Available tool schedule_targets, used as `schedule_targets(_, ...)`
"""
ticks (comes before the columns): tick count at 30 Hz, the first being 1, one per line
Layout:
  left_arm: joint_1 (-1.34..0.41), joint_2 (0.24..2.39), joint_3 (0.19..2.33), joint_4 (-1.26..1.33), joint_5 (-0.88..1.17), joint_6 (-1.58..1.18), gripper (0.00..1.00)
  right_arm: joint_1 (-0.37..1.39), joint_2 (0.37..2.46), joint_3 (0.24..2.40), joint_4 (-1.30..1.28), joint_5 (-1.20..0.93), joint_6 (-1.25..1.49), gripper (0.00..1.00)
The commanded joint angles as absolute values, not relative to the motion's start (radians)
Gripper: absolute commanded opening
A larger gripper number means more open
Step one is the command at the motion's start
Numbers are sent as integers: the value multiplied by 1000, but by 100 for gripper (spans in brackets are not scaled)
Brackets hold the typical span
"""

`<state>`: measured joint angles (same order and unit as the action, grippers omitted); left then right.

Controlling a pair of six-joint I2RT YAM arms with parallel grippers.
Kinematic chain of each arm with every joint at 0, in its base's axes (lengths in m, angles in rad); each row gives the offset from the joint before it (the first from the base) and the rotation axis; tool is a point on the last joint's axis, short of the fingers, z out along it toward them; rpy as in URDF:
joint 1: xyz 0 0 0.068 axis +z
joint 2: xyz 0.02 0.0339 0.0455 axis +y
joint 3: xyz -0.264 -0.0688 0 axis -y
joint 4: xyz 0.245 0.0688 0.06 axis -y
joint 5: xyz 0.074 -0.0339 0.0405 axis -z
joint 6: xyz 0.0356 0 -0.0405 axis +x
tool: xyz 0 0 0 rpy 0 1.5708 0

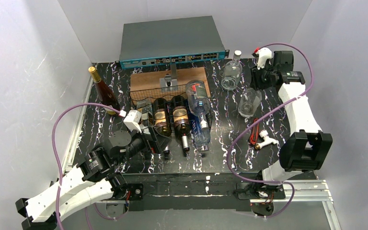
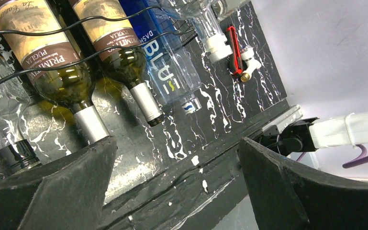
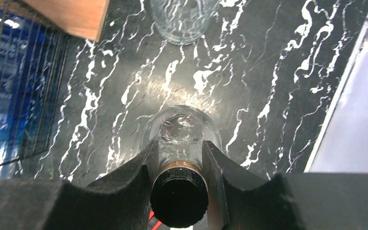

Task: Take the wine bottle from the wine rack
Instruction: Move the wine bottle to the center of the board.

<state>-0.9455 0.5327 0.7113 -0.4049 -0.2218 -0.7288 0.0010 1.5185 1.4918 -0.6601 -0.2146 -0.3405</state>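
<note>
Black wire-mesh wine rack (image 1: pixel 146 93) with wavy cradles, on black, white-veined, marble-look table (image 3: pixel 268 72). Lying in the cradles, necks toward left gripper (image 2: pixel 177 143): nearer wine bottle (image 2: pixel 60 81), dark green glass, silver foil neck, tan-and-brown label reading "PUGLIA"; second wine bottle (image 2: pixel 124 62), same pattern, label "PRIMITIVO PUGLIA"; beyond these, blue bottle (image 2: pixel 167 72) lettered "BLU". Left jaws spread wide, empty, touching nothing; foil neck of nearer wine bottle just ahead of one finger. Jaws of right gripper (image 3: pixel 179 151) clamped on neck of upright clear glass bottle (image 3: pixel 182 127), black screw cap (image 3: pixel 179 196) between the fingers. Wooden board (image 3: pixel 72 14) ahead, off to one side.
</note>
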Motion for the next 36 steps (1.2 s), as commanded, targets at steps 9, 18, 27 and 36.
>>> schedule_targets(9,-944,546,711,-390,-244,-697,98,-23,1638,1724,-322,-160,-327,1)
schedule_targets(18,-944,558,707,-382,-249,-674,98,-26,1735,1804,-249,-137,-283,1)
schedule_targets(27,-944,561,709,-380,-255,-658,98,-28,1820,1874,-192,-111,-238,1)
schedule_targets(36,-944,578,707,-374,-252,-660,98,-28,1867,1923,-159,-93,-214,1)
